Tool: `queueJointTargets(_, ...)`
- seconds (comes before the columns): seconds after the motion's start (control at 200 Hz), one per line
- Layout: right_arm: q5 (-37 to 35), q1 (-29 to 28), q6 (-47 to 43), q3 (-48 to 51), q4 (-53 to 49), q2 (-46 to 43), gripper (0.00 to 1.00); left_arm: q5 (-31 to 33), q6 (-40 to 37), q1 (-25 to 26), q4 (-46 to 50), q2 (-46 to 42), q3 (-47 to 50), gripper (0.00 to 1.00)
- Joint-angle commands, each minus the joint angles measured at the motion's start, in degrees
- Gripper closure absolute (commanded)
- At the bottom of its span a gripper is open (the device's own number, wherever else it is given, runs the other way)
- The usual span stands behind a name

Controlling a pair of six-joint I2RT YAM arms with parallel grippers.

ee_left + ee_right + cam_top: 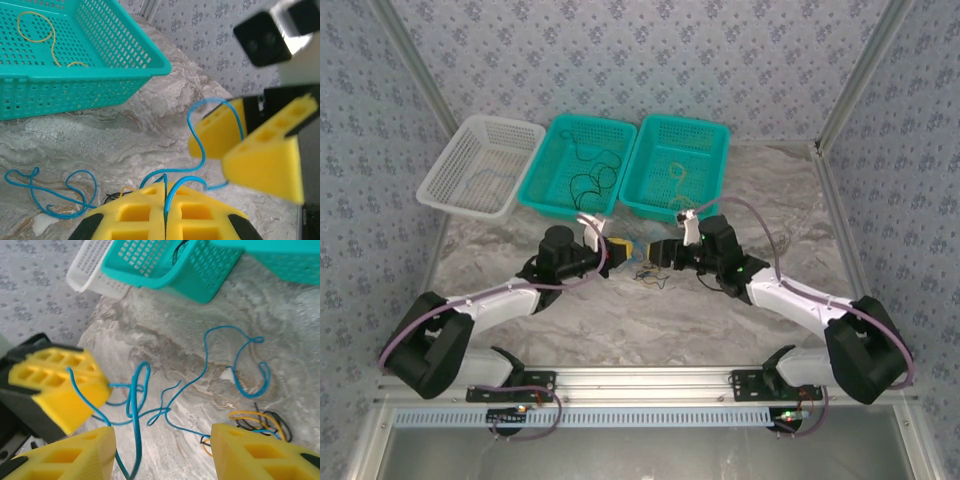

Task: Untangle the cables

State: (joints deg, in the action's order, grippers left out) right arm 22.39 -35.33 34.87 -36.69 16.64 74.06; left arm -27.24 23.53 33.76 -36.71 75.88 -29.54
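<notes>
Cables [650,276] lay in a small tangle on the bench [620,322], between the two tools. The left tool [165,212] was fully closed on the blue cable [198,143], which rose out of its pinched jaws. The right tool [165,460] stood about half open and held nothing; the blue cable passed loosely through its gap, close to one side. From the left pinch the blue cable ran across to the right tool, then trailed off in loose loops over the bench, so its long run lay roughly along the line joining the two tools. A yellow-and-black clump [260,422] sat just beside the right tool, making that arm the nearer one for it. Drawing the tools apart along that line looked the likeliest way to free the blue strand.
</notes>
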Motion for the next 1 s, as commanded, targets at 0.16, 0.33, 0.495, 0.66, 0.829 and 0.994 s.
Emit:
queueJointTargets(0.16,-1.77,1.14,-0.98,3.69,9.34,-5.77,0.29,-2.42,8.01,-2.72,-5.68,2.08,-0.38,1.00)
queueJointTargets(0.33,-8.52,3.07,-3.95,3.95,-0.03,-13.60,0.20,-2.57,10.26,-3.23,-7.28,3.98,-0.60,1.00)
queueJointTargets(0.495,-7.71,6.13,2.61,6.89,3.09,-11.38,0.25,-5.08,12.45,-3.26,-10.10,6.30,-1.39,1.00)
queueJointTargets(0.66,0.55,4.29,2.71,1.38,4.82,-3.07,0.46,-6.49,13.46,-3.26,-11.88,7.54,-1.52,1.00)
queueJointTargets(0.829,5.70,2.54,2.31,-3.11,8.36,5.16,0.50,-7.26,13.71,-3.27,-12.15,8.15,-1.83,1.00)
queueJointTargets(0.994,7.12,1.75,1.85,-5.37,10.88,10.29,0.52,-7.82,14.58,-3.26,-13.68,8.36,-1.49,1.00)
